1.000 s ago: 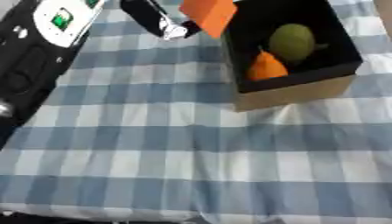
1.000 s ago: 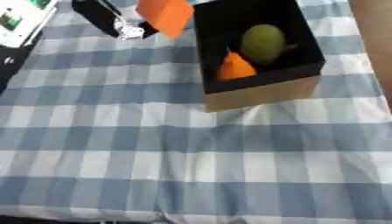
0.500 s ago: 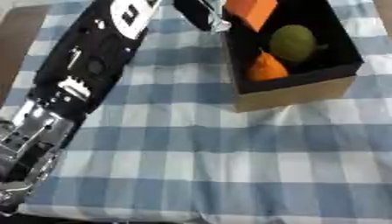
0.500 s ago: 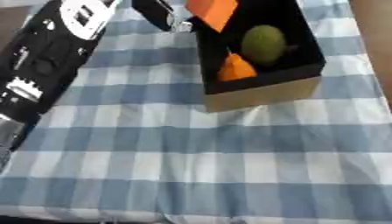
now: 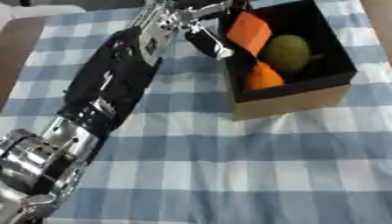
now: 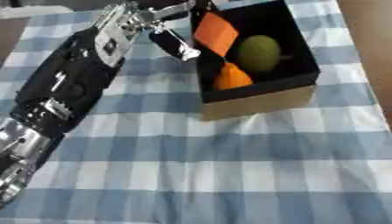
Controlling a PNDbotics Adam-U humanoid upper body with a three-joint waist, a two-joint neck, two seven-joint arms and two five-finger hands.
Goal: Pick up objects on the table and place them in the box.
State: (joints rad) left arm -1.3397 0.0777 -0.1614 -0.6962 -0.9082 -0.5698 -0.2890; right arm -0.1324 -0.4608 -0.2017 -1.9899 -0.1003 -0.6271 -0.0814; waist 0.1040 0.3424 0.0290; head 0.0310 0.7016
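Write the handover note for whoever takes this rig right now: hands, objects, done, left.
Left hand: reaching across the blue-and-white checked tablecloth, holding the flat orange block over the black-lined cardboard box; exactly how the fingers grip it is hard to see.
Right hand: not in view.
In the box: a green round fruit and a smaller orange fruit.
Done: two fruits boxed.
Left: probably release the orange block into the box and pull the arm back. No other loose objects show on the cloth.

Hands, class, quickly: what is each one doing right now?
Left hand: at the box rim by the orange block; whether it grips the block cannot be told.
Right hand: not in view.
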